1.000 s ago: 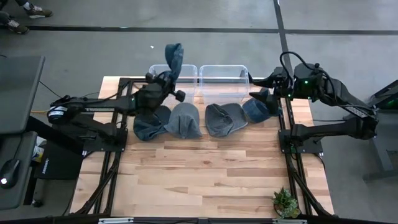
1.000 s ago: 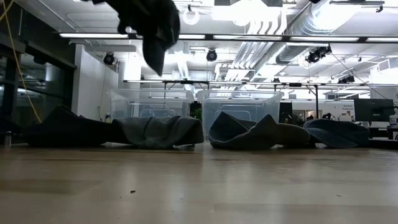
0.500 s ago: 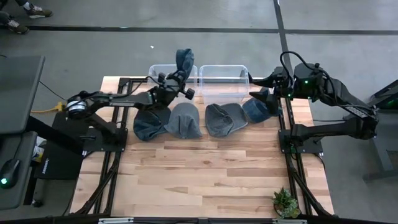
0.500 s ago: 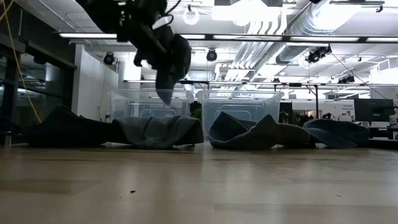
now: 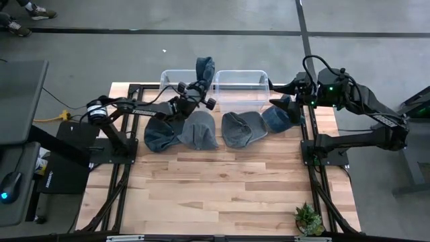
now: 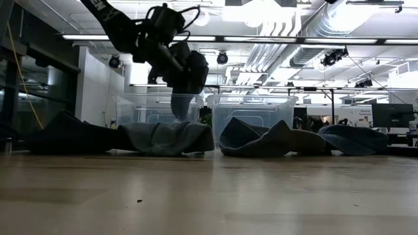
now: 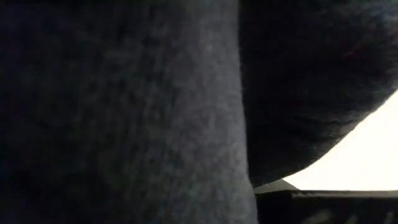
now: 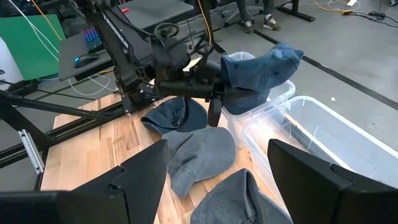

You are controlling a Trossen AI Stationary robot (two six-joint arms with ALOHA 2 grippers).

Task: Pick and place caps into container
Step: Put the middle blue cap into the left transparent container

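My left gripper [image 5: 196, 94] [image 6: 171, 53] is shut on a denim-blue cap [image 5: 203, 69] [image 8: 256, 70], held in the air over the right-hand part of the left clear container [image 5: 176, 79], close to the right container [image 5: 240, 86]. Dark cloth [image 7: 124, 112] fills the left wrist view. Several more caps lie flat in a row on the table in front of the containers: dark blue [image 5: 161, 134], grey [image 5: 199, 130], grey-blue [image 5: 242, 128], dark blue [image 5: 275, 119]. My right gripper [image 8: 217, 186] [image 5: 285, 102] is open and hovers beside the rightmost cap. My left gripper has the blue cap pinched between its fingers, coming roughly level from the table's left. The cloth itself hides which part is held. The cap is lifted clear, and its loose end [image 6: 177, 104] droops below the fingers in front of the left container's wall.
Both clear containers [image 6: 251, 111] stand side by side at the table's far edge. Black frame rails [image 5: 124, 161] run along the left and right sides. A small potted plant [image 5: 308, 219] sits at the near right corner. Bare wood [image 5: 222, 181] lies nearer than the caps.
My left gripper has swung toward the table's right and come down toward the containers, carrying the blue cap with it. The cap stays shut in the fingers and now hangs lower, near where the two containers meet. My right arm has kept still.
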